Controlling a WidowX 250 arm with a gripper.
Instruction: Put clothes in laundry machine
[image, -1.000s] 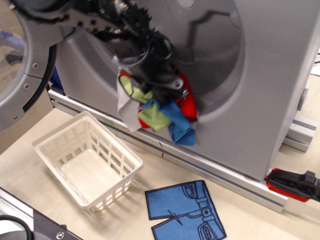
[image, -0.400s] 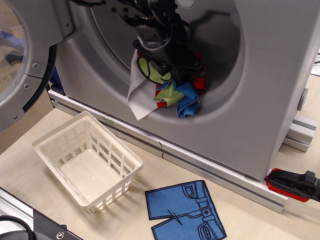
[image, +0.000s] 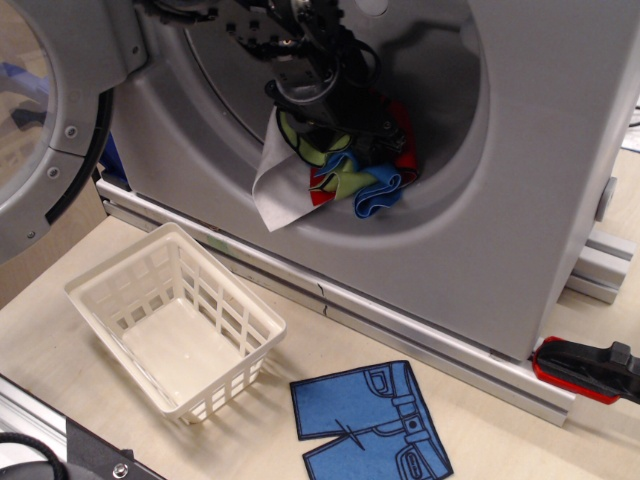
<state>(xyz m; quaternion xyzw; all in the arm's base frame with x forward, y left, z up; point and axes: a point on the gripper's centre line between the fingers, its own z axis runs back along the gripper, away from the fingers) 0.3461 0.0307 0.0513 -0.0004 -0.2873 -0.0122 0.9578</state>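
Note:
The clothes (image: 340, 178) are a bundle of lime green, blue, red and light grey felt pieces. They hang in the round drum opening of the grey laundry machine (image: 540, 200), with the grey piece (image: 278, 190) drooping over the lower left rim. My black gripper (image: 335, 120) is shut on the top of the bundle, reaching into the drum from the upper left. Its fingertips are hidden among the cloth.
The machine's round door (image: 40, 130) stands open at the left. A small white lattice basket (image: 175, 320) sits on the wooden table in front. A flat blue shorts cut-out (image: 370, 420) lies at the front. A red and black clamp (image: 590, 370) is at the right.
The gripper has carried the bundle up and to the right, from in front of the drum's lower rim into the opening, then a little deeper in.

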